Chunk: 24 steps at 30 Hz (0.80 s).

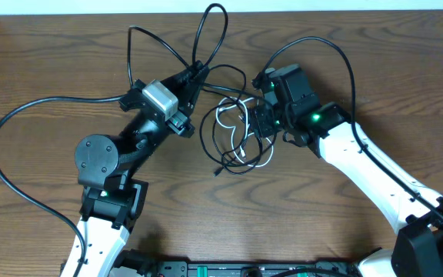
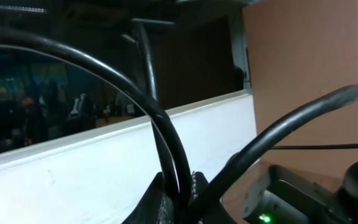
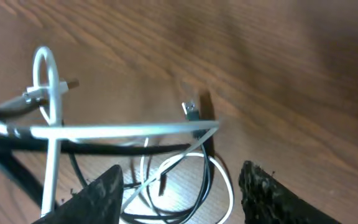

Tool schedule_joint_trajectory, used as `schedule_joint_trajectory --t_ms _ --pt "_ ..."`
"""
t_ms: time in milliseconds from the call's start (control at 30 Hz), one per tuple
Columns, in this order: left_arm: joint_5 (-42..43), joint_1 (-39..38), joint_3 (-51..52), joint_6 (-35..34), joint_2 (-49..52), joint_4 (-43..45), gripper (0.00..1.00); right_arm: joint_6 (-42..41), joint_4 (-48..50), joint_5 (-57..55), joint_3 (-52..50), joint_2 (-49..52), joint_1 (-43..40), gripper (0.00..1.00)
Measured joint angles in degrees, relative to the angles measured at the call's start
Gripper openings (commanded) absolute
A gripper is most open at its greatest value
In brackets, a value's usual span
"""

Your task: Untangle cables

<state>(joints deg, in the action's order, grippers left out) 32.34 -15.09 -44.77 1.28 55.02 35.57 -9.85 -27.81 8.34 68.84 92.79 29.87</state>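
A tangle of thin black cables and one white cable lies on the wooden table between my two arms. My left gripper is shut on a black cable whose loops reach toward the table's back edge. In the left wrist view the jaws pinch that cable. My right gripper hovers over the right side of the tangle. Its fingers are open, and the white cable and black cables lie below and between them. A small plug end rests on the wood.
The table's back edge meets a white wall just behind the loops. A thick black arm cable sweeps out to the left of my left arm, and another arcs over the right arm. The right arm's housing with a green light is close to my left gripper.
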Motion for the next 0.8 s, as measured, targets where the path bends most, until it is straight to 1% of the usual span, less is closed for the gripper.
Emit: schedule_joint_trajectory --t_ms 100,200,400,567,633,800 --pt "0.59 0.00 0.00 -0.28 0.00 -0.02 0.08 -0.55 1.95 -0.33 0.00 0.00 0.00 0.59" --pt "0.79 0.00 0.00 -0.66 0.00 -0.02 0.08 -2.23 3.82 -2.25 0.00 0.00 0.00 0.63" --pt "0.83 0.00 0.00 -1.49 0.00 -0.02 0.07 -4.57 7.50 -7.65 0.00 0.00 0.00 0.60" --pt "1.95 0.00 0.00 -1.53 -0.02 -0.02 0.08 -5.05 10.25 -9.03 0.00 0.61 0.00 0.59" --pt "2.12 0.00 0.00 -1.53 -0.02 -0.02 0.08 -5.09 10.99 -9.03 0.00 1.68 0.00 0.58" --pt "2.27 0.00 0.00 -1.53 -0.02 -0.02 0.07 -6.47 11.21 -9.03 0.00 7.17 0.00 0.60"
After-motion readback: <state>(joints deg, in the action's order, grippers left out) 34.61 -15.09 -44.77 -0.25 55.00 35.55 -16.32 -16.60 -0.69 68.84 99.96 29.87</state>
